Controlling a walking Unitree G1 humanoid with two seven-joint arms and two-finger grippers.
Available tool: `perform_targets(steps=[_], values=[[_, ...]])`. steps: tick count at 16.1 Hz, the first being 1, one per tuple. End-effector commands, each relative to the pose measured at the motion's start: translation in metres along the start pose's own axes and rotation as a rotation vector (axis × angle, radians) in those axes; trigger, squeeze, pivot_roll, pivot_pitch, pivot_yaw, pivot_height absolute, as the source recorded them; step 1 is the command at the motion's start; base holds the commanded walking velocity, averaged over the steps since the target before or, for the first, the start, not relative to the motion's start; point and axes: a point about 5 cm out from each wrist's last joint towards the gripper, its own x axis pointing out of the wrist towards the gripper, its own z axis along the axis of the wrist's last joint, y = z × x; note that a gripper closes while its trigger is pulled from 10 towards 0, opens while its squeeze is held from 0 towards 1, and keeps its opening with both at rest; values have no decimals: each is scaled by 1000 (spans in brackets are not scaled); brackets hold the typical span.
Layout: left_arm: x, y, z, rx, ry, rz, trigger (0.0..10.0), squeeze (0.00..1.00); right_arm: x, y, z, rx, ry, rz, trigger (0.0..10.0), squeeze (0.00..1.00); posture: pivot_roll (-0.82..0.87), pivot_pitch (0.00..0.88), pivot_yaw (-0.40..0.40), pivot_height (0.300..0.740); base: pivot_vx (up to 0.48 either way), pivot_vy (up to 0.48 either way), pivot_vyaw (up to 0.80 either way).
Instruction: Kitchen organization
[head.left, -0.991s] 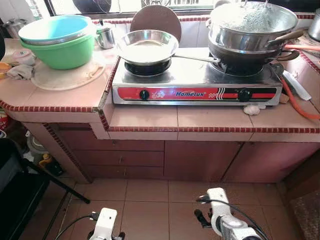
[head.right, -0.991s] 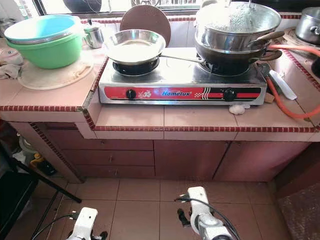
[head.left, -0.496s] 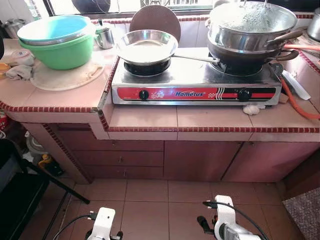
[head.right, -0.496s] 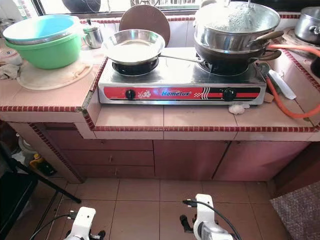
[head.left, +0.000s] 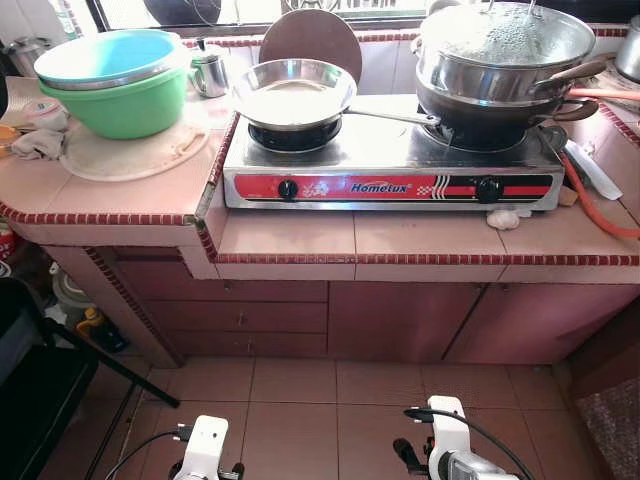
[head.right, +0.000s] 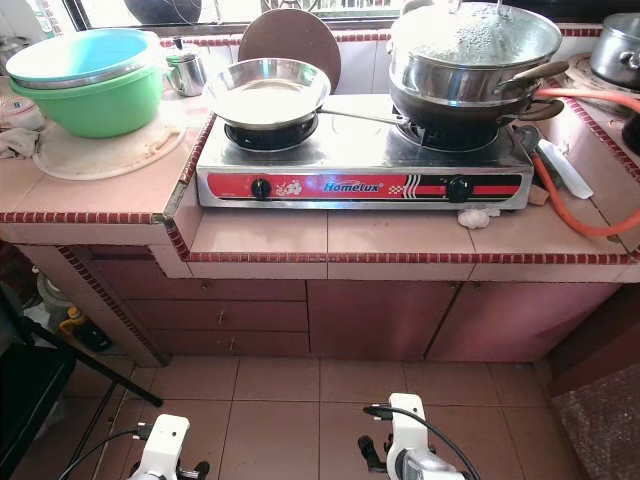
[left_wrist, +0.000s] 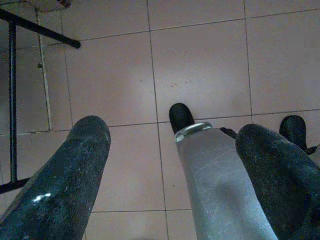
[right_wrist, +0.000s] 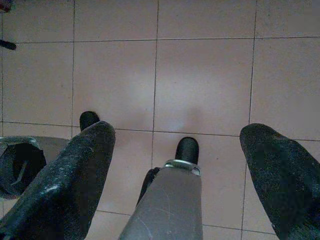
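Observation:
A two-burner steel gas stove (head.left: 390, 165) sits on the pink tiled counter (head.left: 290, 235). An empty steel pan (head.left: 293, 92) rests on its left burner. On the right burner stand stacked pots under a steamy lid (head.left: 505, 50). A green basin holding a blue one (head.left: 118, 78) stands on a round mat at the counter's left. Both arms hang low over the floor tiles in front of the counter. My left gripper (left_wrist: 174, 129) is open and holds nothing. My right gripper (right_wrist: 178, 131) is open too, with a grey, black-tipped stand leg and floor beneath it.
A steel mug (head.left: 210, 72) and a round brown board (head.left: 310, 35) stand behind the pan. An orange hose (head.left: 600, 215) and a white utensil (head.left: 592, 168) lie right of the stove. A black chair (head.left: 30, 370) stands at my left, with bottles (head.left: 90, 322) under the counter.
My right arm has sunk a little lower and drifted slightly right. Nothing on the counter has moved.

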Motion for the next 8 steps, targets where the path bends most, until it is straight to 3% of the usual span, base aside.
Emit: perform_targets(steps=[1, 8], values=[[-1, 4, -5, -11, 15, 13, 10000, 0, 0, 1, -2, -1, 7, -2, 10000, 0, -119, 52, 34, 740, 0, 0, 0], [-1, 4, -5, -11, 15, 13, 10000, 0, 0, 1, -2, -1, 7, -2, 10000, 0, -119, 52, 34, 740, 0, 0, 0]])
